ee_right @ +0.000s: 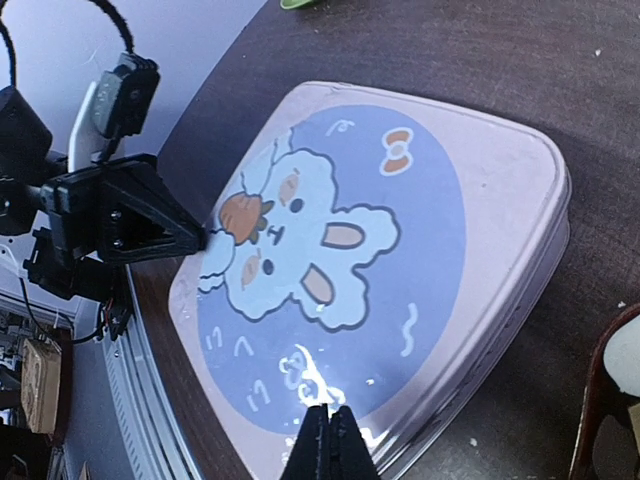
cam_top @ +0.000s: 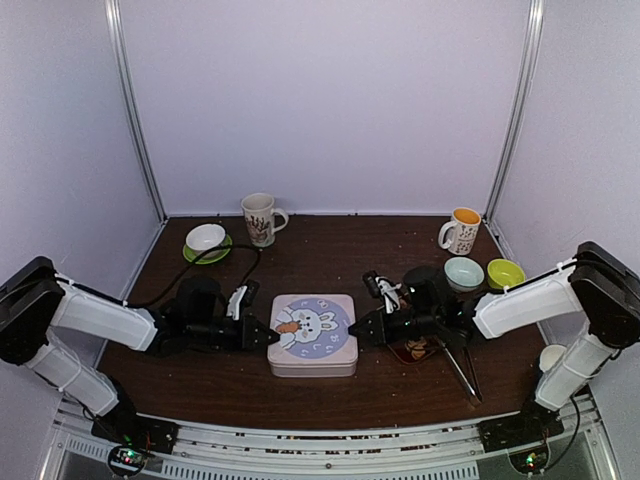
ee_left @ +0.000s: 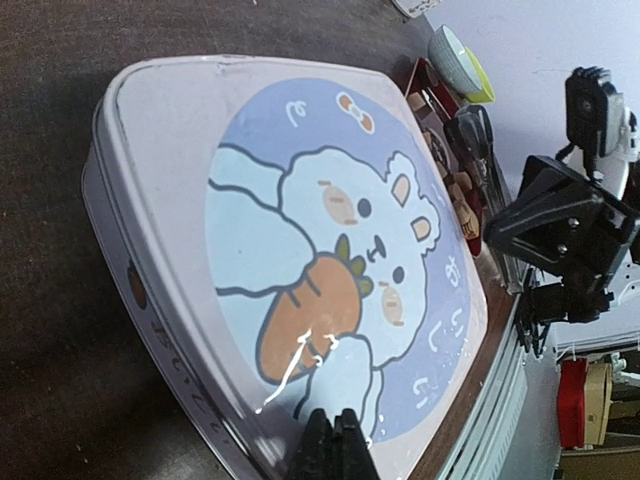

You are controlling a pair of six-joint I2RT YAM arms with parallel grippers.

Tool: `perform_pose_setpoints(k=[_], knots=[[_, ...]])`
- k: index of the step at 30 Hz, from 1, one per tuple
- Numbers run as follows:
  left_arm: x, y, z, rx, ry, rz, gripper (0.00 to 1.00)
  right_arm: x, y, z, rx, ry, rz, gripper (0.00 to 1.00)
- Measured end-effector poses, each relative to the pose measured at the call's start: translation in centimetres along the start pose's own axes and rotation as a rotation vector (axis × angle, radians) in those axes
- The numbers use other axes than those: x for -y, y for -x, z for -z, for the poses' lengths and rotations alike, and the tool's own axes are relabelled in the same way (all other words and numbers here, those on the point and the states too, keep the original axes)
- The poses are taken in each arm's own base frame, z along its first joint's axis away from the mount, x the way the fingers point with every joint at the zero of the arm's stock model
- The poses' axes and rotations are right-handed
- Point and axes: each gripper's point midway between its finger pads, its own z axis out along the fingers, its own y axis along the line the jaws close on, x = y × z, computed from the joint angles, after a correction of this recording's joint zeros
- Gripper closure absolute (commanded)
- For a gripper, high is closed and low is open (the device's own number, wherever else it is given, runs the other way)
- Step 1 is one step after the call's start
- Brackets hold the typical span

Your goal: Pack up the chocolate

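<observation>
Nearest the lens, at the bottom of the left wrist view: left gripper, black fingers pressed flat together with nothing between them, tips at the left edge of the tin; likewise right gripper, fingers closed and empty, at the tin's right edge; contact with the lid not certain. From above: tin flat at mid-table, lid on, printed with a white rabbit and an orange carrot; both arms low, pointing inward at it from opposite sides. Chocolate outside the tin, tan and dark pieces on a dark red tray just right of it, partly hidden under the right arm; tongs beside that tray. Further back: left mug; right mug; white bowl on a green saucer.
</observation>
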Motion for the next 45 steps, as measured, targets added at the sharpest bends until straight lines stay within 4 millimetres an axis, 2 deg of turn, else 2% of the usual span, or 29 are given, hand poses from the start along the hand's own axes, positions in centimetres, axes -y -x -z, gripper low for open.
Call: perform_pose_setpoints(k=[3,5,7,12,17,20,23,28,32,35,40,44,45], knots=[[0.1,0.1,-0.1,0.004,-0.005,-0.003,1.00,-1.5,0.2,0.6,0.015,0.024,0.029,1.00],[0.2,0.0,0.1,0.001,0.000,-0.001,1.00,-1.5,-0.4,0.3,0.001,0.024,0.030,1.00],[0.4,-0.3,0.6,-0.005,0.015,0.001,1.00,-0.6,-1.9,-0.6,-0.037,0.008,0.016,1.00],[1.8,-0.8,1.6,-0.009,0.012,-0.009,1.00,-1.2,-1.8,-1.1,-0.005,0.050,0.025,1.00],[1.4,-2.7,0.7,-0.050,0.025,0.004,1.00,-2.4,-3.1,-0.3,-0.017,0.055,0.047,1.00],[1.6,-2.4,0.1,-0.039,0.016,0.003,1.00,-3.1,-3.9,0.4,-0.021,0.067,0.065,1.00],[1.6,-2.2,0.2,-0.034,0.028,0.005,1.00,-2.7,-4.7,0.0,-0.028,0.063,0.067,1.00],[1.2,-2.3,2.1,-0.040,0.096,0.000,0.99,-3.2,-4.0,-1.2,0.018,0.115,0.068,1.00],[1.9,-1.0,4.0,0.005,0.136,-0.045,0.79,-3.1,-3.8,-0.4,0.014,0.081,0.077,1.00],[2.8,0.8,5.9,0.066,0.169,-0.099,0.70,-3.2,-2.8,1.4,0.033,0.022,0.121,1.00],[4.7,3.9,8.9,0.158,0.213,-0.181,0.68,-4.4,0.7,4.3,0.135,-0.035,0.226,1.00],[5.7,5.8,10.8,0.199,0.269,-0.242,0.64,-3.9,3.3,6.4,0.201,-0.124,0.283,1.00],[5.9,6.3,11.2,0.209,0.285,-0.257,0.60,-3.5,3.9,7.1,0.219,-0.152,0.292,1.00]])
